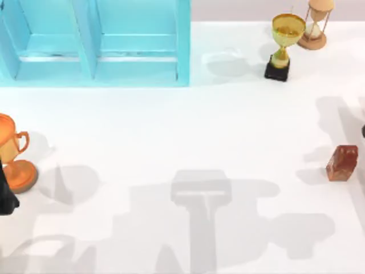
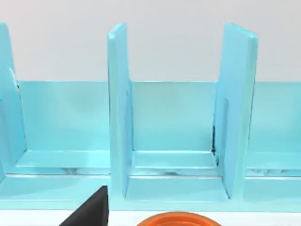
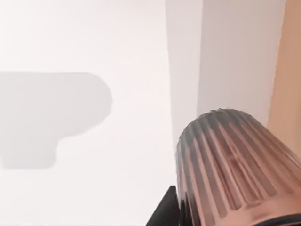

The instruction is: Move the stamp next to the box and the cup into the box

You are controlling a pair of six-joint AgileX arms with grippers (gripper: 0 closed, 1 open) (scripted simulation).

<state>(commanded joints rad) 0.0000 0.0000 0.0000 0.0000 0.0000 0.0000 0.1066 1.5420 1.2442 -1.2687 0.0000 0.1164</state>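
While stamp [image 1: 342,163] lies at right, cup [image 3: 235,169] near right claw

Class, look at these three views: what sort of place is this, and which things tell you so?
Probably a simulated tabletop test scene: a plain white table holding unrelated props, a blue box, a gold trophy and an hourglass.

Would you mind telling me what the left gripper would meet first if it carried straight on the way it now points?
Probably the orange trophy, whose rim sits just ahead in the left wrist view. Beyond it stands the blue box, facing the camera with its open compartments. Depth is unclear, so the gripper may pass over the trophy and reach the box first.
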